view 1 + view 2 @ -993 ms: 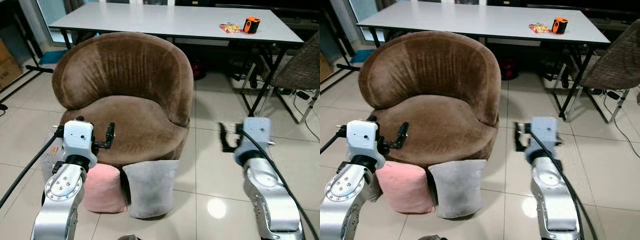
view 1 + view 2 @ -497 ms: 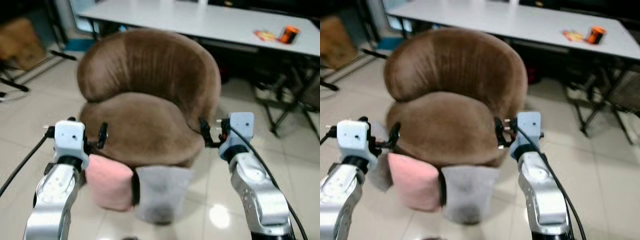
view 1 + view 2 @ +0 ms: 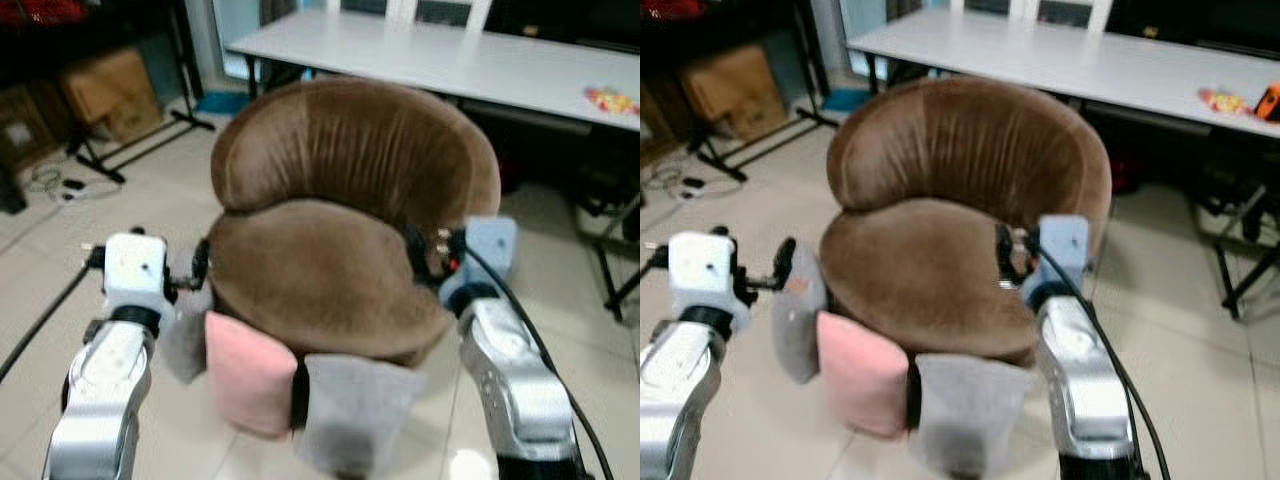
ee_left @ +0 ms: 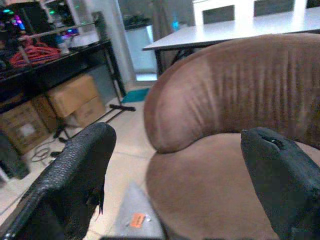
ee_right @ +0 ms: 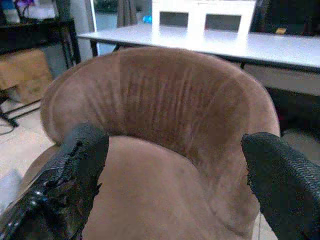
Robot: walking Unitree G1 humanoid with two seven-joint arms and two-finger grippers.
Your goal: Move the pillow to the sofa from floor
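Observation:
Three pillows lean against the front of the brown round sofa (image 3: 320, 270) on the tiled floor: a pink pillow (image 3: 250, 372), a grey pillow (image 3: 355, 415) to its right, and a second grey pillow (image 3: 797, 315) with an orange tag to its left. My left gripper (image 3: 200, 266) is open beside the sofa's left edge, just above the tagged grey pillow. Level with the seat's right edge, my right gripper (image 3: 422, 256) is also open. In both wrist views the black fingers (image 4: 82, 160) (image 5: 80, 155) stand wide apart with the sofa back between them, holding nothing.
A long white table (image 3: 450, 60) stands behind the sofa with a colourful packet (image 3: 610, 99) and an orange object (image 3: 1270, 100) on it. Cardboard boxes (image 3: 105, 85) and black stand legs (image 3: 140, 150) are at the far left. Table legs (image 3: 1245, 265) stand at the right.
The camera has swung left and closer, so the sofa sits further right in the picture. The tagged grey pillow has come into view. Both grippers now flank the sofa seat.

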